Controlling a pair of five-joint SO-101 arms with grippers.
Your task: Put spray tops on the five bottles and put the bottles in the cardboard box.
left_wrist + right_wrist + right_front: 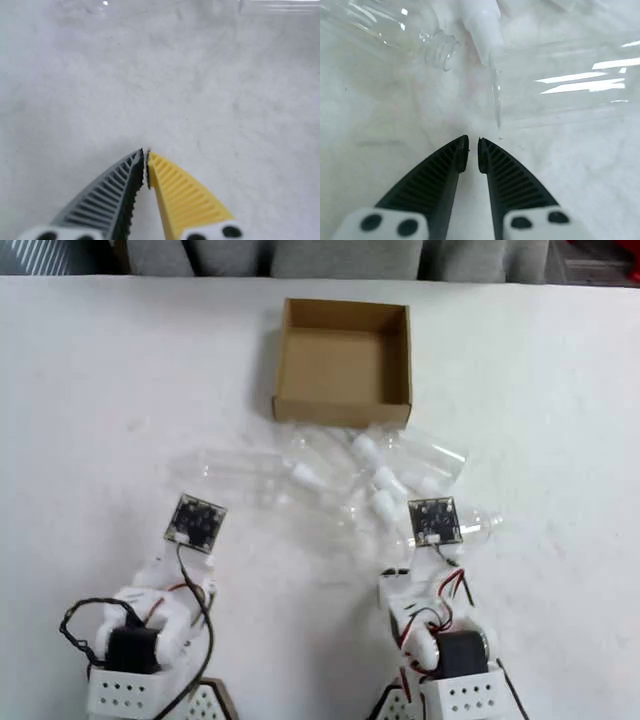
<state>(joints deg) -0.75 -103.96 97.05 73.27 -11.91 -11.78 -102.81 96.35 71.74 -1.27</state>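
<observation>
High view: one cardboard box set at far middle; clear bottles heaped before it, count untellable; five white spray tops counted. Left wrist view: left gripper fingers pressed together above table. Right wrist view: right gripper fingers almost touching; one uncapped bottle neck and one dip tube resolved ahead.

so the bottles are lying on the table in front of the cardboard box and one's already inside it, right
Not quite: the high view shows the cardboard box empty. The bottles do lie on the table in front of it.
</observation>
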